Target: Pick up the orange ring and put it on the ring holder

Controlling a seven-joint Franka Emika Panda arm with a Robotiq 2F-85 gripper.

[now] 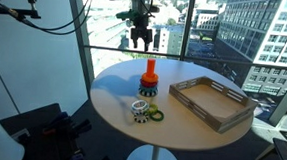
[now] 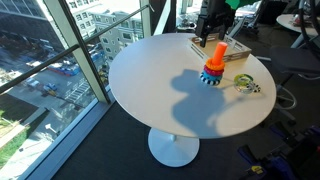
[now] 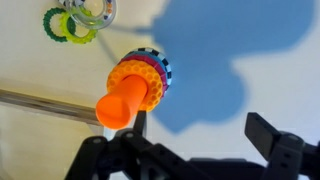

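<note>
The ring holder (image 1: pixel 149 66) is an upright orange post on a round dark base near the middle of the white round table; it also shows in an exterior view (image 2: pixel 218 52) and the wrist view (image 3: pixel 120 104). The orange ring (image 3: pixel 143 72), bumpy and the post's colour, sits around the post on top of other stacked rings; it shows in both exterior views (image 1: pixel 148 82) (image 2: pixel 212 70). My gripper (image 1: pixel 139 38) (image 2: pixel 212 30) hangs above the post, a little to one side. In the wrist view the gripper (image 3: pixel 200 130) is open and empty.
A white ring (image 3: pixel 92 10) and a green-yellow ring (image 3: pixel 60 24) lie together on the table (image 1: pixel 181 127) near the post, also in both exterior views (image 1: pixel 140 111) (image 2: pixel 247 85). A grey-brown rectangular tray (image 1: pixel 217 103) (image 2: pixel 236 54) stands beside the post. Windows border the table.
</note>
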